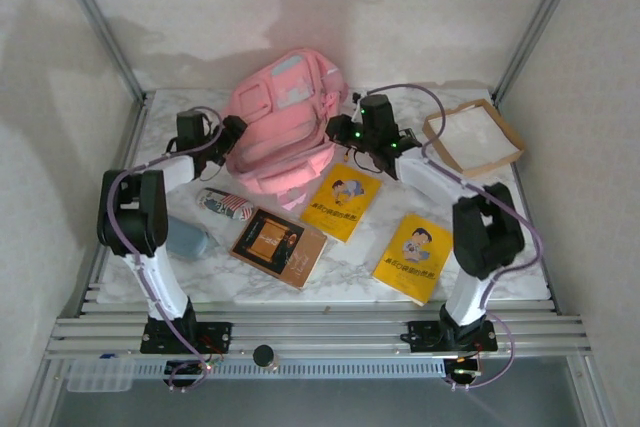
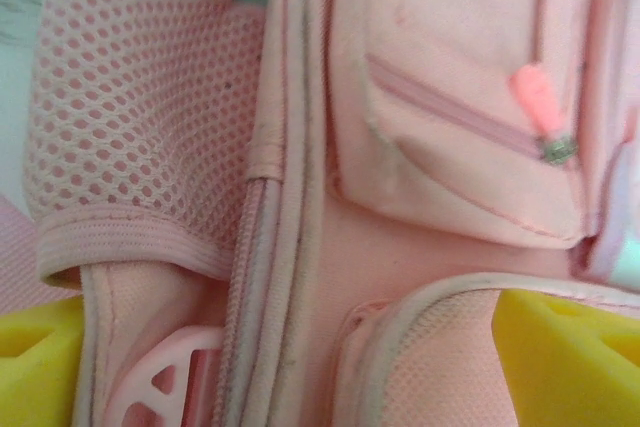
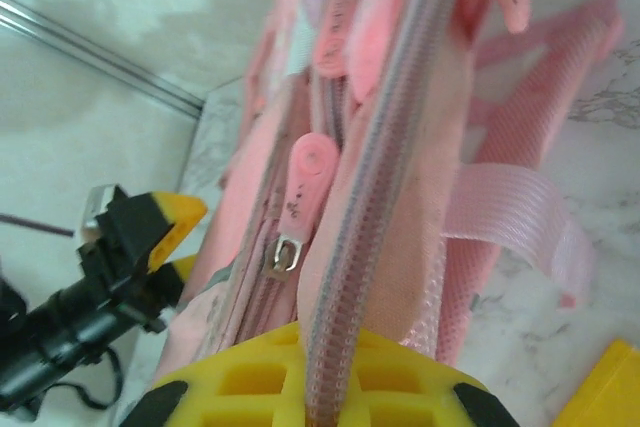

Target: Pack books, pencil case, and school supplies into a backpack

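The right gripper (image 3: pixel 318 372) pinched the pink backpack's (image 1: pixel 280 137) zipper edge between closed jaws, probably to hold the opening taut. The left gripper (image 2: pixel 300 347) straddled its side, jaws wide. It lay toward the table's (image 1: pixel 350 282) back, with the books (image 1: pixel 342 201) lying nearer.

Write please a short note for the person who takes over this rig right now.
Left gripper: open, close against the backpack.
Right gripper: shut on the backpack's zipper edge.
On the table: dark book, far yellow book, near yellow book, patterned pouch.
Done: backpack gripped; no book packed.
Left: probably open the backpack, then load books, pouch, supplies.
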